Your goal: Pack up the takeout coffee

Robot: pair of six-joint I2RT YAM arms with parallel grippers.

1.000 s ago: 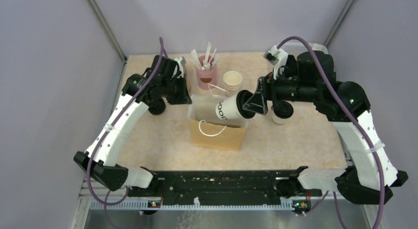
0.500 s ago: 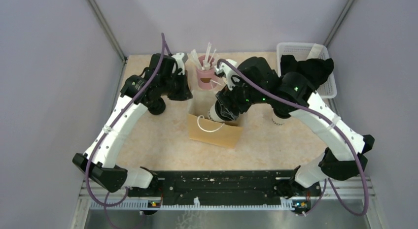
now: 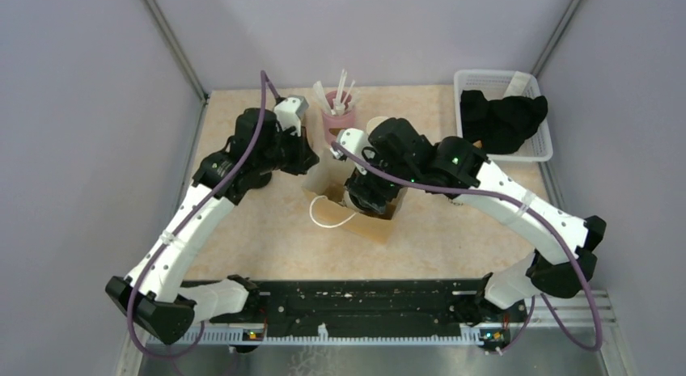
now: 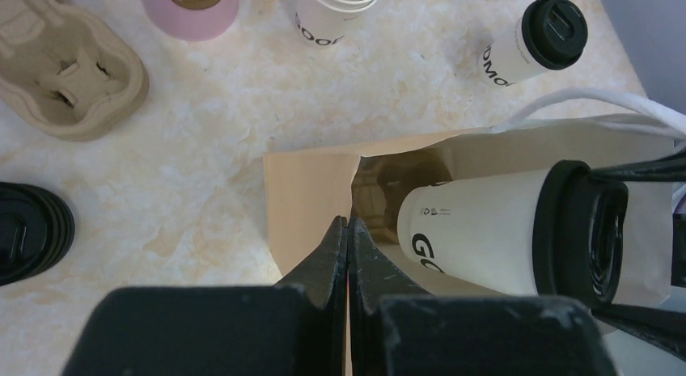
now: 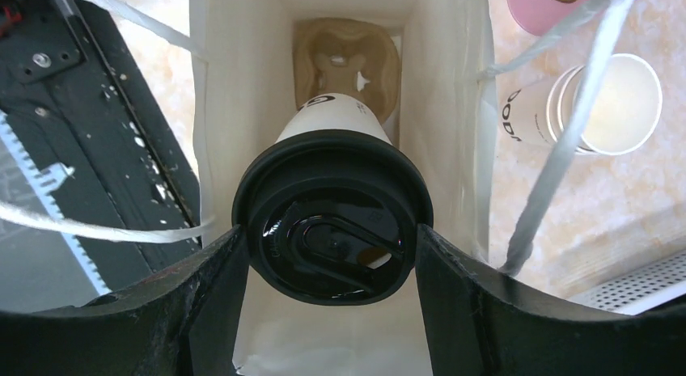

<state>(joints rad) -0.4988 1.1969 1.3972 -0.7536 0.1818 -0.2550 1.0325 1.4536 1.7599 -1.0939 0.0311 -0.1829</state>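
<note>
Cup (image 4: 477, 230) lowered into bag (image 4: 311, 194), right pincer (image 5: 328, 259) clamping it, left pincer (image 4: 348, 234) seemingly pinching bag, lilac-walled table (image 3: 485, 230)

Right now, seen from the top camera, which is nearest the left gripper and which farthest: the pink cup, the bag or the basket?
1. The bag: the left gripper is shut on its left edge.
2. The pink cup: just behind the bag, at the back of the table.
3. The basket: far off in the back right corner.
</note>
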